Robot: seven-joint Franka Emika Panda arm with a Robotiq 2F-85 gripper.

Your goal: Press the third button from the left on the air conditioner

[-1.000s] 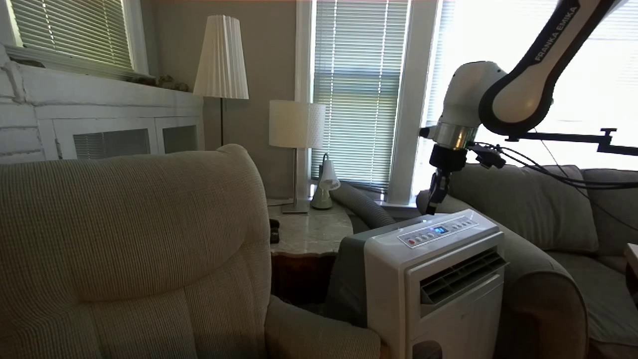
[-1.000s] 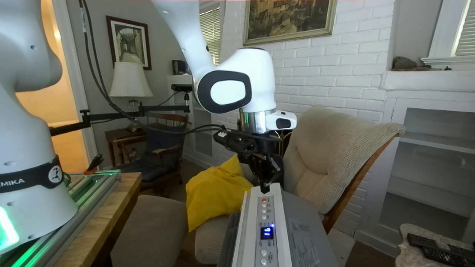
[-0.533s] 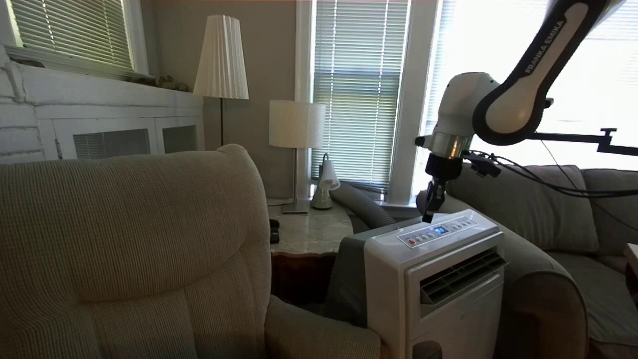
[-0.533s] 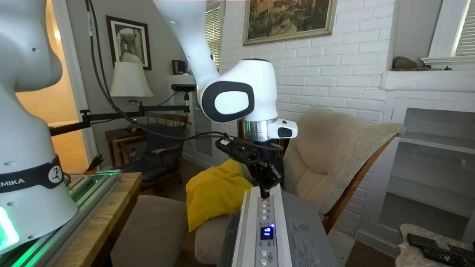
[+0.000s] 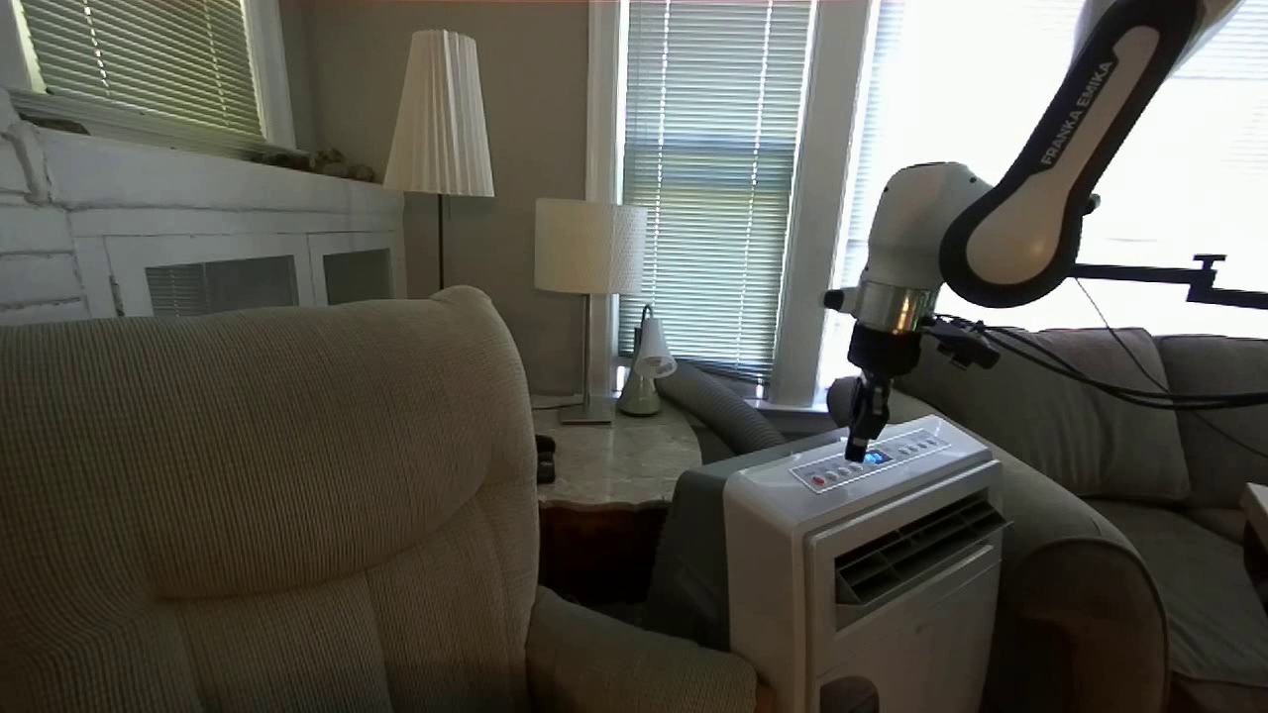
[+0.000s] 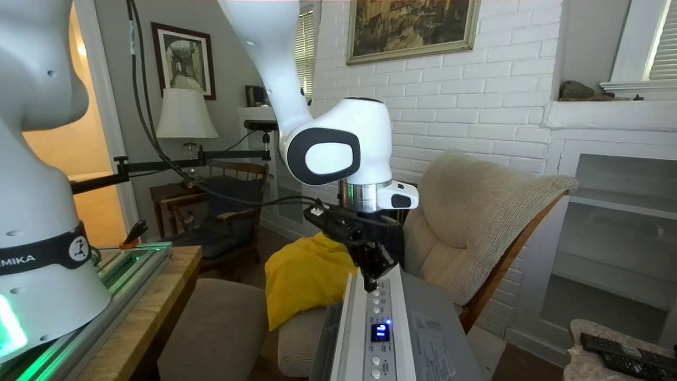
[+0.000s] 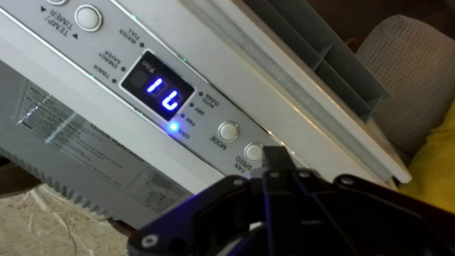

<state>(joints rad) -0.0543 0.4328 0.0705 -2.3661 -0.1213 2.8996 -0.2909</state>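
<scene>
We find the portable air conditioner (image 5: 827, 564) standing between the beige armchair (image 5: 297, 446) and the rounded arm of the grey sofa (image 5: 1070, 584), with the marble-topped side table (image 5: 619, 465) beyond it and a ribbed hose (image 5: 731, 410) running below the window (image 5: 713, 188). On its front is a dark louvred vent (image 5: 919, 550); along the sloped top runs the control panel (image 7: 204, 124). The Panda arm (image 6: 338, 143) reaches over from above, and the Robotiq gripper (image 5: 856, 453) hangs almost upright, its narrow end down at that panel. We see the jaws together, the fingertips (image 7: 280, 159) showing as one dark block.

In the wrist view this block overlaps the rim of the FAN SPEED button (image 7: 252, 152) (its name reads upside down to us), second out from the display (image 7: 158, 85); whether it touches the button or hovers just above, we cannot tell. Next along sits the MODE button (image 7: 228, 131), in full view. The display shows lit blue digits, and the blue COOL light (image 7: 173, 126) glows close by. In an exterior view we make out the red button (image 5: 818, 480) at the panel's end, apart from the gripper.

Beside the air conditioner, in an exterior view, lies a yellow cushion (image 6: 309, 280), and two remote controls (image 6: 629, 353) rest on a marble tabletop (image 6: 582, 366).
</scene>
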